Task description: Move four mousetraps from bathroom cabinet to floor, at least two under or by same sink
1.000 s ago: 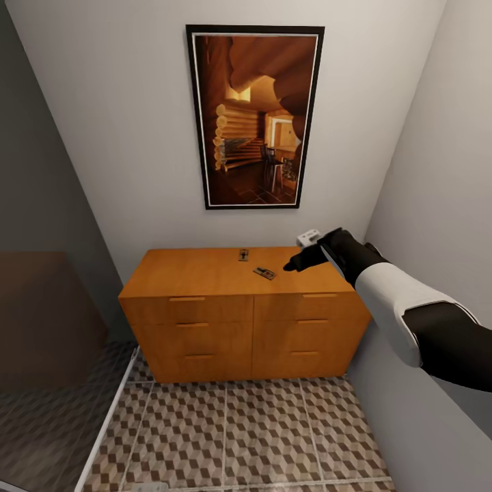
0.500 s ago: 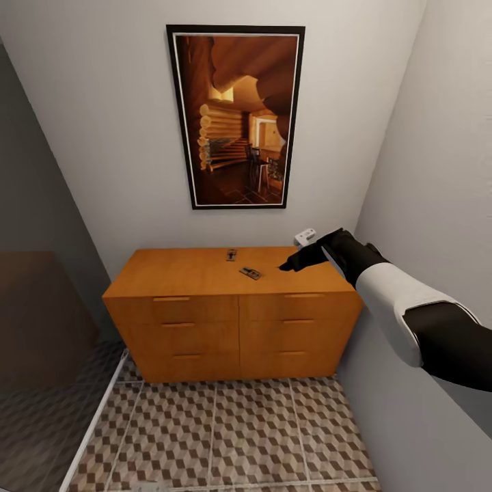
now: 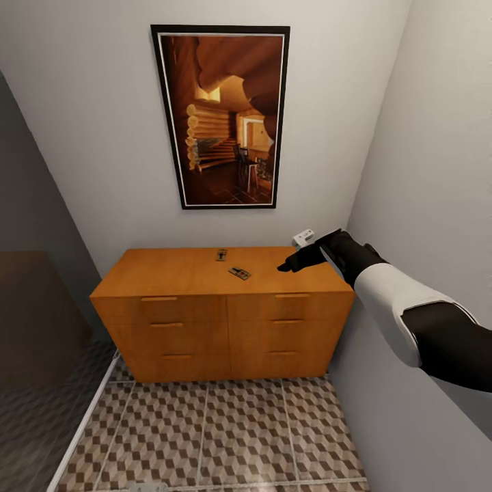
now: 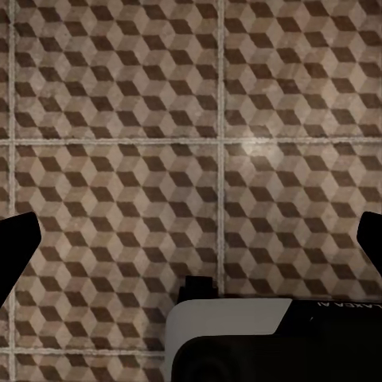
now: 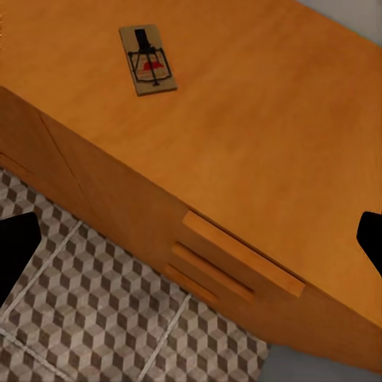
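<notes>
- Since the earlier frames the whole head view has swung, so the cabinet [image 3: 222, 311] and framed picture [image 3: 222, 116] sit further left in it; that is camera motion, and the right arm holds the same outstretched pose.
- That right arm reaches forward from the lower right, its right gripper [image 3: 290, 263] hovering over the cabinet top's right end, clear of the wood.
- Two mousetraps lie on the cabinet top: the near mousetrap [image 3: 239, 273] just left of the gripper, the far mousetrap [image 3: 221, 255] nearer the wall.
- From the right wrist, one mousetrap [image 5: 147, 60] shows its dark wire and red patch; fingertips stand wide apart at the frame edges, holding nothing.
- From the left wrist, the left gripper [image 4: 191, 239] is spread wide, empty, over the bathroom floor [image 4: 119, 119].
- A small white object [image 3: 303, 237] behind the right gripper is too small to identify.
</notes>
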